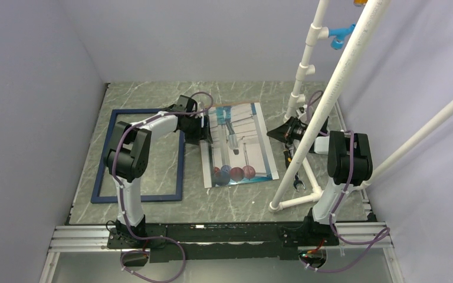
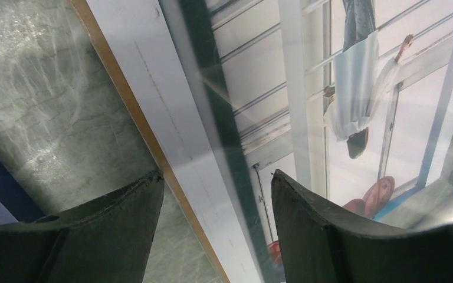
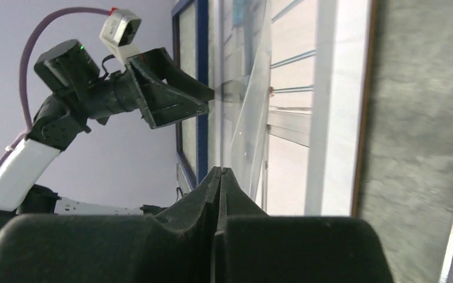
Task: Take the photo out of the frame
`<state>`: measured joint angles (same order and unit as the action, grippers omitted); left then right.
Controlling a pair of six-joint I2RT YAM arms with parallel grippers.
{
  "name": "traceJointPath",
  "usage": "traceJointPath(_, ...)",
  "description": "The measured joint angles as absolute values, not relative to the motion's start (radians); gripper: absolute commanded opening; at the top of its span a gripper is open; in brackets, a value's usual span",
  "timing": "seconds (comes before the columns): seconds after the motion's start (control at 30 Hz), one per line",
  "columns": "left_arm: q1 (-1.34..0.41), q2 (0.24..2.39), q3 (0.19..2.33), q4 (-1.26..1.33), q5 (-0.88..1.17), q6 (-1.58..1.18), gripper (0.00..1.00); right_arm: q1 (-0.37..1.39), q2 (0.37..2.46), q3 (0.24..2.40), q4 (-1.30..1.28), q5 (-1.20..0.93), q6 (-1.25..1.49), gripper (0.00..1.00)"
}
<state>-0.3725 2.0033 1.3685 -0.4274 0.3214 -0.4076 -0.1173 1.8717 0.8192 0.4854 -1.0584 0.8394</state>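
Photo (image 1: 240, 147) is laid flat on table (image 1: 224, 206), just right of the emptied frame (image 1: 135, 197); left gripper (image 2: 215, 177) is spread open astride its left edge, right gripper (image 3: 220, 171) is clamped shut near the right edge, so any pinch should be taken on the print alone, clear sheet (image 3: 250, 118) excluded.

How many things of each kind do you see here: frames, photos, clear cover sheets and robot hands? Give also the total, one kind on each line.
frame: 1
photo: 1
clear sheet: 1
robot hands: 2, the left hand and the right hand
Total: 5
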Motion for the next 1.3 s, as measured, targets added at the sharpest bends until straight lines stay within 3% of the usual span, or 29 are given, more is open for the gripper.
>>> traceJointPath(0.17,-0.373,2.006,1.375,-0.435,0.322,-0.407,0.75,-0.099,1.815,0.816,0.467,-1.052,0.817,0.13)
traceJointPath(0.37,-0.37,1.998,1.382,-0.443,0.294,-0.39,0.86,-0.096,1.822,0.861,0.332,-1.021,0.727,0.11)
traceJointPath(0.63,-0.368,1.945,1.338,-0.473,0.245,-0.334,0.87,-0.068,1.856,0.865,0.245,-1.011,0.665,0.14)
traceJointPath(0.8,-0.37,1.923,1.332,-0.483,0.237,-0.331,0.86,-0.058,1.874,0.884,0.178,-0.984,0.622,0.27)
traceJointPath(1.0,-0.37,1.912,1.33,-0.488,0.222,-0.335,0.86,-0.055,1.844,0.947,-0.027,-0.793,0.516,0.49)
traceJointPath(1.3,-0.401,1.914,1.319,-0.471,0.27,-0.356,0.8,-0.051,1.839,0.981,-0.161,-0.656,0.408,0.51)
